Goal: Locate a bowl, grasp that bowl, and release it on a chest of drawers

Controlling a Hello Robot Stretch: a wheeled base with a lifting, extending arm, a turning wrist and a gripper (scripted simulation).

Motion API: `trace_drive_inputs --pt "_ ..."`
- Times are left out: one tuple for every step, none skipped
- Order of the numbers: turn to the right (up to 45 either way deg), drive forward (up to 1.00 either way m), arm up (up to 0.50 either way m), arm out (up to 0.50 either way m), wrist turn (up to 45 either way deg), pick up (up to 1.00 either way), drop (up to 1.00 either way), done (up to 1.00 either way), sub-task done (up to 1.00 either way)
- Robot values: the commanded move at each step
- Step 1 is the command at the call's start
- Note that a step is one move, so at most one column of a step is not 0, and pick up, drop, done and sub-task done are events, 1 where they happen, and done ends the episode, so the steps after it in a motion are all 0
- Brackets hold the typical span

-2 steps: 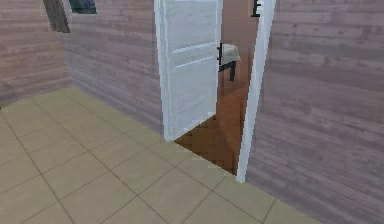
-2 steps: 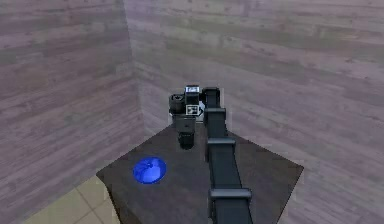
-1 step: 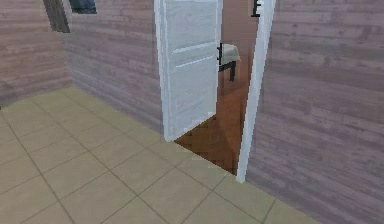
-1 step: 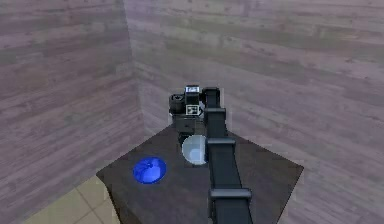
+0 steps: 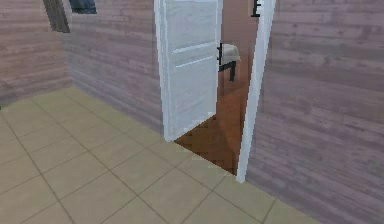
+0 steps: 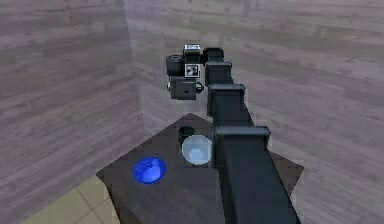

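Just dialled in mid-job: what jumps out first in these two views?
A bright blue round thing sits on the dark table at the arm side view's lower left, a pale bowl beside it by the arm. In the forward view, a white door stands ajar.

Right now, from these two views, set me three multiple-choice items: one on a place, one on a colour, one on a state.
1. Where does the blue thing lie?
A) on the table
B) on the tiles
C) in the doorway

2. What colour is the door?
A) brown
B) white
C) blue

3. How does the door stand?
A) shut
B) open
C) flat on the ground

Answers:
1 A, it lies on the tabletop beside the pale bowl.
2 B, its panels are white.
3 B, a wooden floor shows past its edge.
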Motion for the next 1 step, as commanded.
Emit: trace_drive_inputs --pt "0.0 0.0 0.0 -0.08 0.0 0.0 0.0 0.0 0.0"
